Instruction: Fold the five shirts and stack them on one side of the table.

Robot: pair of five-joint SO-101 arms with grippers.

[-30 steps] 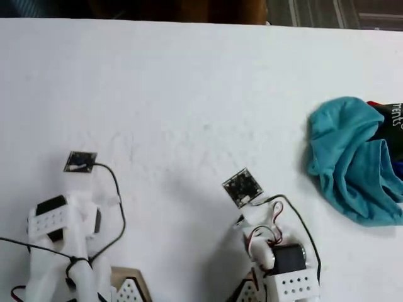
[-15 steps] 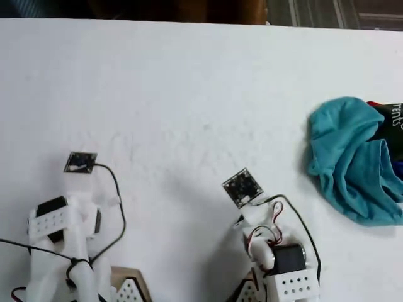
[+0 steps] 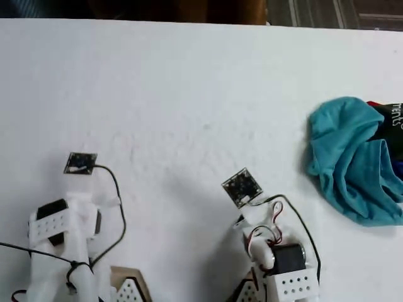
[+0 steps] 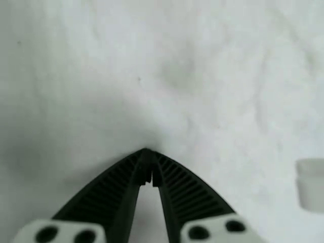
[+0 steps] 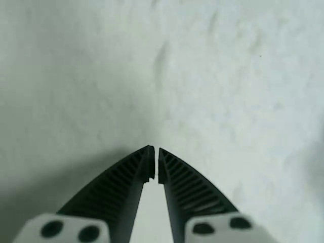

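Shirts (image 3: 362, 170) lie crumpled in one heap, a teal shirt (image 3: 340, 135) on top, at the table's (image 3: 189, 94) edge, well out to the right of my right gripper (image 5: 152, 152). Its fingers are pressed together over bare white table. My left gripper (image 4: 147, 154), farther from the heap, is likewise closed on nothing.

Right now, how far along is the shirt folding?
Done: nothing that I can see. There is no folded stack. The teal shirt lies crumpled on darker fabric at the table edge, on the right of the high view. In hand: nothing. The left jaws and right jaws are shut and empty over bare table. Left: apparently the whole job, folding each shirt and then stacking them.
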